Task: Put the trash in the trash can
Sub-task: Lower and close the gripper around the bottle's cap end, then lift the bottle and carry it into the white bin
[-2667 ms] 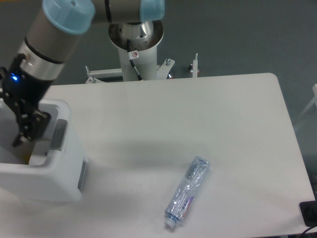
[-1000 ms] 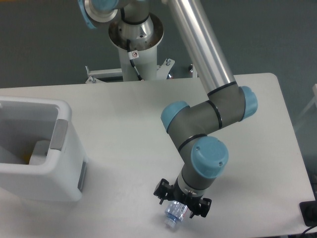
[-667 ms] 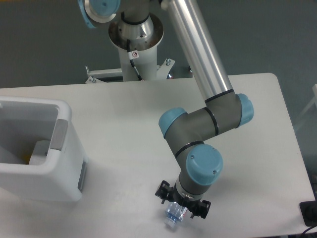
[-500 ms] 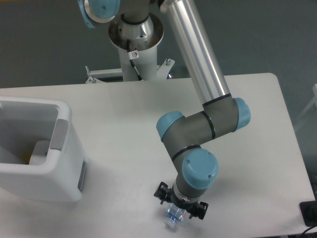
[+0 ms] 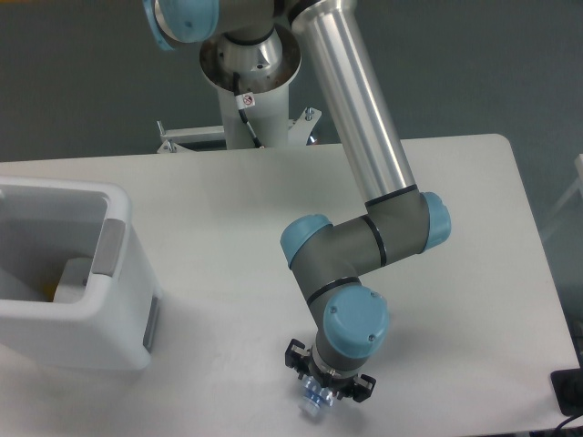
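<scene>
The crushed clear plastic bottle (image 5: 313,401) lies near the table's front edge. Only its cap end and a bit of the body show, because the arm's wrist covers the rest. My gripper (image 5: 326,383) hangs straight over the bottle, its black fingers (image 5: 296,356) spread to either side of it, so it looks open. The white trash can (image 5: 118,319) stands at the table's left edge, with its grey panel facing right. A pale shape (image 5: 73,278) lies inside it, probably the crumpled paper.
The arm's long silver link (image 5: 360,118) crosses the middle of the table from the base (image 5: 250,68) at the back. A dark object (image 5: 569,391) sits at the far right front corner. The table (image 5: 474,228) has its right edge close to it.
The arm has swung from the trash can over to the bottle. In the last second the wrist has shifted slightly left and come lower over the bottle, which has not moved.
</scene>
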Available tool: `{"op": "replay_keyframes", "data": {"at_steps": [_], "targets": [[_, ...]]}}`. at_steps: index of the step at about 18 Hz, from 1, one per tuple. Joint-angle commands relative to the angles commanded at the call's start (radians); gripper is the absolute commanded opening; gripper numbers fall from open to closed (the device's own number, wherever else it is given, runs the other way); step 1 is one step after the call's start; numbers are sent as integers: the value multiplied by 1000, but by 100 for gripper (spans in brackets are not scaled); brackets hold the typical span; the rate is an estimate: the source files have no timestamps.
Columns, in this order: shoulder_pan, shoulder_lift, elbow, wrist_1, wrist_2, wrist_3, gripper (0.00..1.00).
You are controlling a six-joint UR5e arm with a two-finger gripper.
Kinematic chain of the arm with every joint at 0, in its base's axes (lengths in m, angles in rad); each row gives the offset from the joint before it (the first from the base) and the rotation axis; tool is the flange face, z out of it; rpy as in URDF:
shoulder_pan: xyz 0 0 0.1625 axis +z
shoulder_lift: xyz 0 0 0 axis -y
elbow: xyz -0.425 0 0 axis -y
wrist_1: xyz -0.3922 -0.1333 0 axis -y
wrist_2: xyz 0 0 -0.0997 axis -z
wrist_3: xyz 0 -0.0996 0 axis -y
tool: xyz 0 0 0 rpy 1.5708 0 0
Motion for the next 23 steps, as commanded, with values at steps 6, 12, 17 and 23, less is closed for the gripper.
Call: {"op": "replay_keyframes", "data": {"at_steps": [6,12,17,23], "targets": [[0,15,-2,-3,0,-2,33],[0,93,0,-11,-15,-15,33],[5,207,-2,-8,-221,-122,33],[8,287,-3,11,-569,-170,33]]}}
